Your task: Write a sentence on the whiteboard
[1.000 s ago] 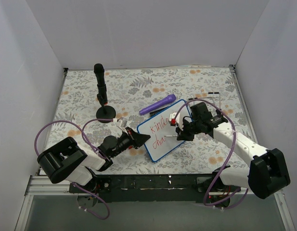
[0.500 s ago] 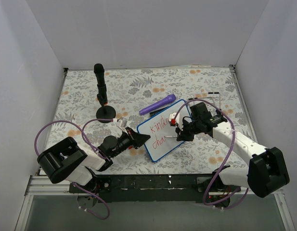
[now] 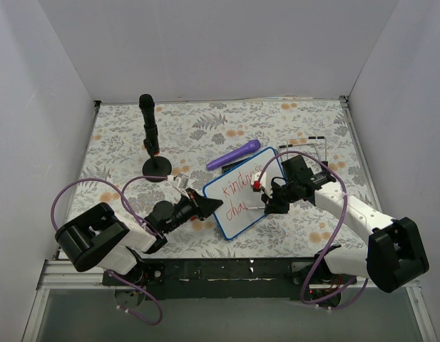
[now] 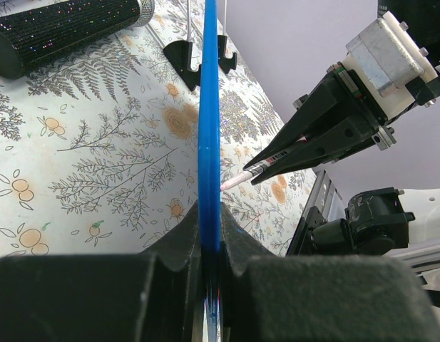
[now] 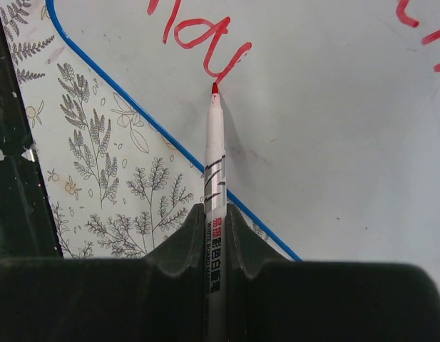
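The whiteboard [image 3: 238, 221], white with a thin blue frame, lies slanted on the floral mat. My left gripper [image 3: 209, 205] is shut on the edge of the whiteboard's frame [image 4: 209, 135], seen edge-on in the left wrist view between the left gripper's [image 4: 209, 214] jaws. The sentence [image 3: 239, 187] is red handwriting in two lines; part of it [image 5: 198, 35] shows in the right wrist view. My right gripper [image 3: 271, 203] is shut on a white-bodied red marker [image 5: 215, 164], held in the right gripper [image 5: 215, 214]. The marker's red tip touches the board [image 5: 334, 128] at the end of a stroke.
A purple microphone [image 3: 234, 154] lies just beyond the board's far edge. A black upright post on a round base [image 3: 150, 139] stands at the back left. A thin black wire stand [image 3: 312, 146] sits behind the right arm. White walls enclose the floral mat [image 3: 205, 128].
My right gripper has shifted slightly down and toward the front at the lower line with the marker, and the red writing there has grown. The left gripper and the board have stayed still.
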`<state>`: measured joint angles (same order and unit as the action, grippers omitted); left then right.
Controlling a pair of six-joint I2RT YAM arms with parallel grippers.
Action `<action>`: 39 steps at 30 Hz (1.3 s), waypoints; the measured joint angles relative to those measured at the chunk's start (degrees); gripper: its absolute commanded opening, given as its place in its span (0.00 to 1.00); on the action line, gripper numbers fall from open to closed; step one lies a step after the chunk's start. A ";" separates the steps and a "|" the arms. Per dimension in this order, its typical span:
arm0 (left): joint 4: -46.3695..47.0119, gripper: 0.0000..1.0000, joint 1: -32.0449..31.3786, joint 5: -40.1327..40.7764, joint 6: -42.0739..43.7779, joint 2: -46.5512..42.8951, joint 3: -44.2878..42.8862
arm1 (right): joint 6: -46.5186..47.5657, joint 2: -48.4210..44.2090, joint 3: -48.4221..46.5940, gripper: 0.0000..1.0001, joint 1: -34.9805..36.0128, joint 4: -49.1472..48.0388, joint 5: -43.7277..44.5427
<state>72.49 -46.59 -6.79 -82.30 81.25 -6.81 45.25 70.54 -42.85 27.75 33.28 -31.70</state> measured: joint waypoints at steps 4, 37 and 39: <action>0.00 0.00 0.00 0.00 0.00 0.00 0.00 | -0.31 0.00 -0.02 0.01 0.00 -0.20 -0.04; -0.04 0.00 0.02 0.02 0.00 -0.04 0.00 | -1.07 0.11 -2.01 0.01 -2.89 -1.77 -1.05; -0.04 0.00 0.02 0.02 0.00 -0.04 0.00 | 0.02 0.11 -1.36 0.01 -2.95 -1.09 -0.98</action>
<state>72.44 -46.57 -6.76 -82.30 81.21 -6.81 45.28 70.65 -44.21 24.80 32.18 -32.69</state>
